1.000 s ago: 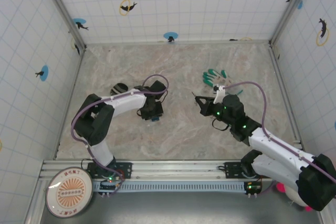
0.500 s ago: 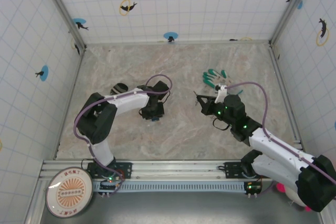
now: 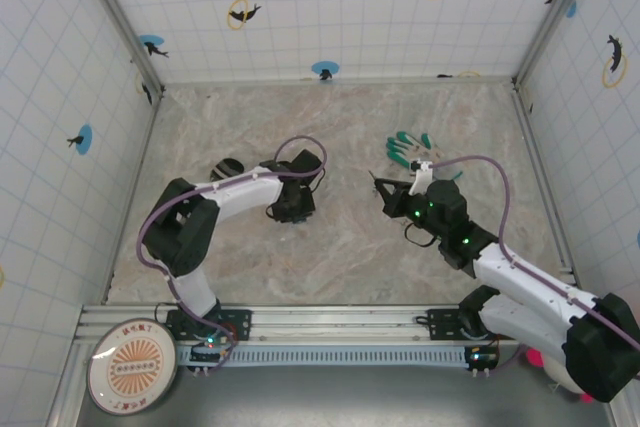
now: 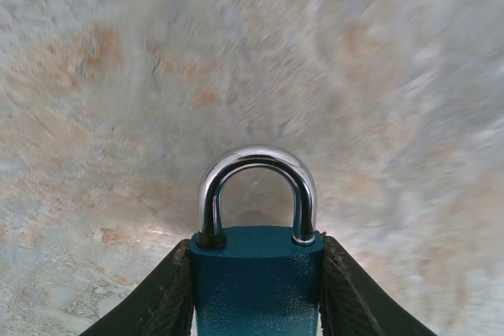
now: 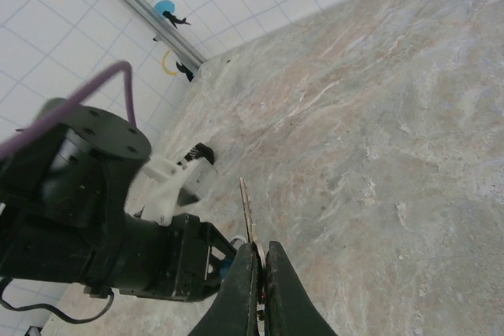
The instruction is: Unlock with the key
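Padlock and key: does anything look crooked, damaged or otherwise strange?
Nothing stands out. The blue padlock sits squarely in the left gripper, and its shackle is closed and looks undamaged. The key juts straight out of the shut right gripper, well apart from the lock.

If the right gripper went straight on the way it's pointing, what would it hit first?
Probably the left gripper holding the blue padlock; the key in the right gripper aims there, though depth is unclear.
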### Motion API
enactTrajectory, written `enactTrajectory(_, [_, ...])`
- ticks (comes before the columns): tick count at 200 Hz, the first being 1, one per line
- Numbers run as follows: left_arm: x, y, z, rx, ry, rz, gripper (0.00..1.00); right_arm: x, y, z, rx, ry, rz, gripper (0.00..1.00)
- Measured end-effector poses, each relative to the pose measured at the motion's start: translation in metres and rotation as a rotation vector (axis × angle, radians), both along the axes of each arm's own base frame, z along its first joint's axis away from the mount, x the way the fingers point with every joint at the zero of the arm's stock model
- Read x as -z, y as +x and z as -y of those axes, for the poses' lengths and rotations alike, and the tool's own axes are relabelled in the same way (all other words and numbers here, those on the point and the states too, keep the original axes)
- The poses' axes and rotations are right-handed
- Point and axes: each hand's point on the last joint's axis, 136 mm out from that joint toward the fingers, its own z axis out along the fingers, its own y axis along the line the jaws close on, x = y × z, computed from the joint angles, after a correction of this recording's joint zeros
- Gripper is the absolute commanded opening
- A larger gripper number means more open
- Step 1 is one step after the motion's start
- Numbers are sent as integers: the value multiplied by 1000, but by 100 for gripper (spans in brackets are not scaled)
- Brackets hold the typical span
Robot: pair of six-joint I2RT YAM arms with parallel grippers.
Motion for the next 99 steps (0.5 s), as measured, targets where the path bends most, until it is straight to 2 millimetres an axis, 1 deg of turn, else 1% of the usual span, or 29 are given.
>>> enactTrajectory(28, [-36, 21, 12, -16, -64, 106, 20, -1, -2, -6, -12, 6, 11, 0])
enactTrajectory(49, [-62, 31, 18, -24, -111, 175, 20, -1, -4, -7, -9, 11, 23, 0])
enactTrajectory(75, [-82, 40, 24, -29, -146, 220, 20, 2, -4, -6, 0, 15, 26, 0])
enactTrajectory(99, [-98, 49, 27, -38, -176, 249, 20, -3, -1, -5, 16, 27, 41, 0])
